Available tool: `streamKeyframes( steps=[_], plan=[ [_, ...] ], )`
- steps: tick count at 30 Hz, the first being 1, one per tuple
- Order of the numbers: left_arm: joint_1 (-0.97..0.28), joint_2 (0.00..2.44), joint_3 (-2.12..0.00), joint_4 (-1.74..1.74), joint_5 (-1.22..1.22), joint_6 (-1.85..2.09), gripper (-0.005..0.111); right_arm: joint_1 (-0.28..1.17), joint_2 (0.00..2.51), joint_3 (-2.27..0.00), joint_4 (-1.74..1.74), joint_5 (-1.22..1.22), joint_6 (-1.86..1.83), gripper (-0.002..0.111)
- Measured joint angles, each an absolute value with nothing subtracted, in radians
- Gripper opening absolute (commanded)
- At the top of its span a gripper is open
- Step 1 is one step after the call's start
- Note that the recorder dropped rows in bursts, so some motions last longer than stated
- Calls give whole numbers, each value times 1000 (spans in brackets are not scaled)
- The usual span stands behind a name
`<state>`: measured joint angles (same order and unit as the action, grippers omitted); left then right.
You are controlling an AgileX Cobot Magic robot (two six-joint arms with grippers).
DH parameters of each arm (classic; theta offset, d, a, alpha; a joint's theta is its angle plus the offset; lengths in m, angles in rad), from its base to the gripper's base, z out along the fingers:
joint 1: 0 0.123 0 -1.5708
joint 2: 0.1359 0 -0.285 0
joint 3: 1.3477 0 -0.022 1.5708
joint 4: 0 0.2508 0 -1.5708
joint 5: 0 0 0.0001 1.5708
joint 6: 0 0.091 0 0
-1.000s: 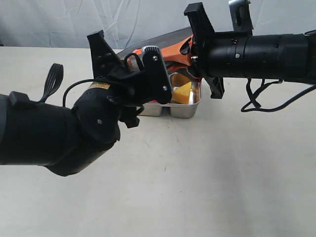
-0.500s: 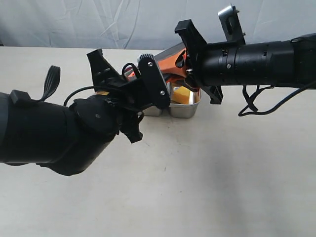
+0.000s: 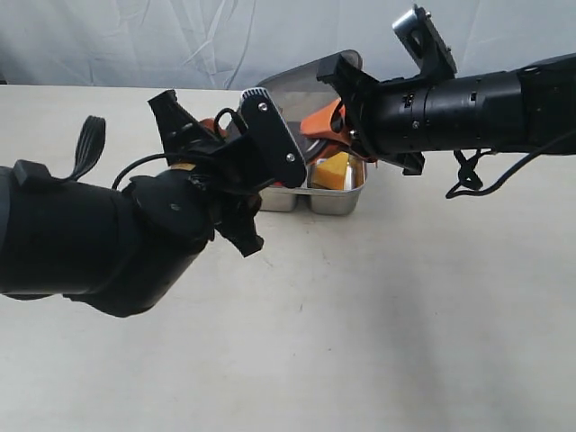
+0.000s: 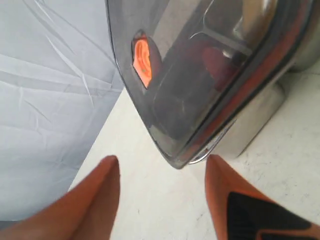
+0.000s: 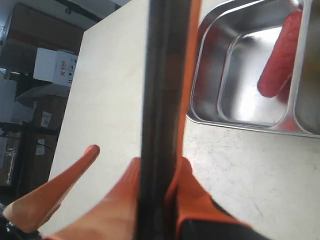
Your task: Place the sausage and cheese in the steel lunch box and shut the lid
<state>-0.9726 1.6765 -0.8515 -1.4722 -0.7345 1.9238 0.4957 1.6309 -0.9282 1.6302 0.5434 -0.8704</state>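
Clamping the tilted lid (image 3: 297,85) is the right hand (image 5: 152,162), while the left hand (image 4: 161,159) gapes open.

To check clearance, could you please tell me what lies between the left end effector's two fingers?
In the left wrist view, a corner of the lid sits between the tips of the open left end effector; nearer the wrist, only bare table shows.

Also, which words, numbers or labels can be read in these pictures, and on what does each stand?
No text can be read for certain.
Red mark on the white box beyond the table: too blurred to read.
On the lid and the steel lunch box: no text shows.
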Motion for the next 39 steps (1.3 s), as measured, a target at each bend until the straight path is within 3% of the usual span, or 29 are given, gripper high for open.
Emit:
streamKeyframes(
  steps=[6, 14, 28, 39],
  plan=[
    [-969, 1677, -851, -1649, -831, 1968, 51, 491, 1632, -932, 1629, 488, -891, -1],
    [-939, 1569, -846, -1717, -860, 1963, 51, 359, 1724, -1011, 1608, 685, -897, -1],
    [-552, 1243, -762, -1740, -400, 1778, 50, 258, 1902, -1148, 1486, 921, -928, -1],
    [-501, 1244, -754, -1740, -243, 1744, 50, 230, 1914, -1167, 1478, 970, -941, -1]
  ],
)
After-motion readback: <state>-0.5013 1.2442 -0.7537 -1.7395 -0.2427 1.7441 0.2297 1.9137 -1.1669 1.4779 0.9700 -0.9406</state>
